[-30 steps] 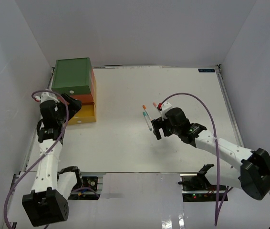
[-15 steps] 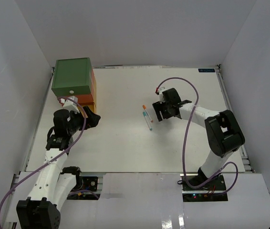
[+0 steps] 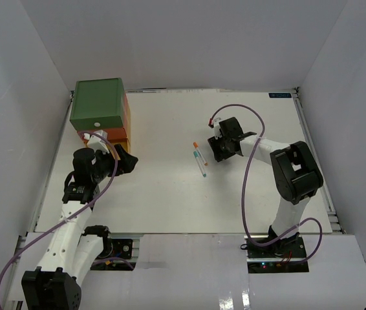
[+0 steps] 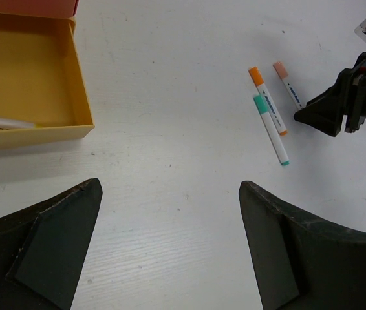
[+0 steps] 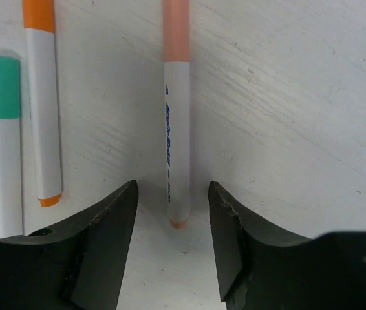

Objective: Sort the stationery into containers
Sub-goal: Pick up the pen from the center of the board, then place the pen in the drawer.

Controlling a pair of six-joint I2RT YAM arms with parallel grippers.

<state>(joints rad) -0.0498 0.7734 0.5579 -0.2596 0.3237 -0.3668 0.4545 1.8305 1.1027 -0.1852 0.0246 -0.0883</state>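
Currently, the right jaws stand partly spread astride the tail end of the peach marker (image 5: 176,116), which lies flat on the surface (image 5: 286,97). A gap shows on each side, so nothing is pinched yet.

Risk: only the marker's end sits between the jaws, so a grip there would likely let the long body droop or pivot on lifting. The orange marker (image 5: 44,110) lies just beside and parallel, with the green marker (image 5: 5,148) next to it; sideways drift could nudge either.

The left jaws hang fully spread and empty near the open yellow drawer (image 4: 83,90).
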